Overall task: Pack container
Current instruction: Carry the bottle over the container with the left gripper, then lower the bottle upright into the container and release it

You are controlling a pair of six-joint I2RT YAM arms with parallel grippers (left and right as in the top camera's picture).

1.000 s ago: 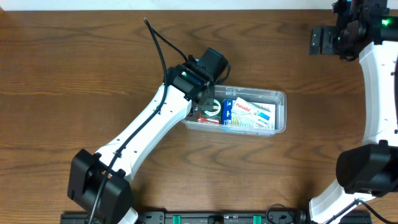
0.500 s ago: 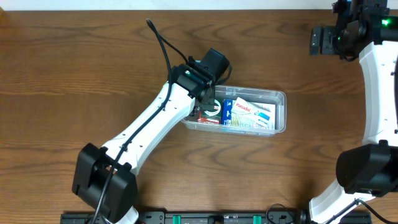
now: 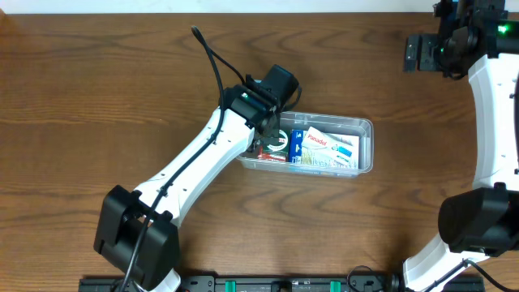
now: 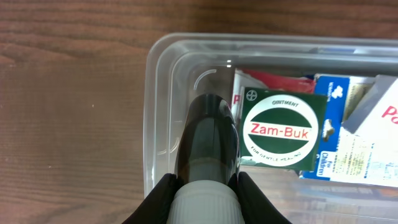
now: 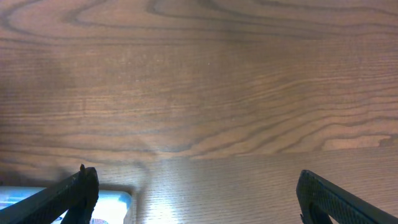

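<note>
The container (image 3: 366, 146) is a clear plastic tub lying mid-table, and its left end fills the left wrist view (image 4: 155, 93). Inside lie a green Zam-Buk box (image 4: 285, 130), a white Panadol box (image 3: 331, 144) and a blue-and-white box (image 4: 345, 143). My left gripper (image 3: 272, 138) hangs over the tub's left end, shut on a dark bottle (image 4: 208, 140) with a white ribbed cap; the black fingers (image 4: 163, 190) clamp the cap. The bottle points down into the free left corner, beside the Zam-Buk box. My right gripper (image 3: 415, 53) stands open, far off at the back right.
Bare brown wood surrounds the tub. The right wrist view shows only table between the wide-apart fingers (image 5: 81, 186), with a corner of the tub (image 5: 112, 205) at lower left. A black cable (image 3: 212, 61) loops up from the left arm.
The left arm's elbow and cable shifted slightly a second ago, then stayed still. The bottle stays gripped over the tub. The right arm has not moved.
</note>
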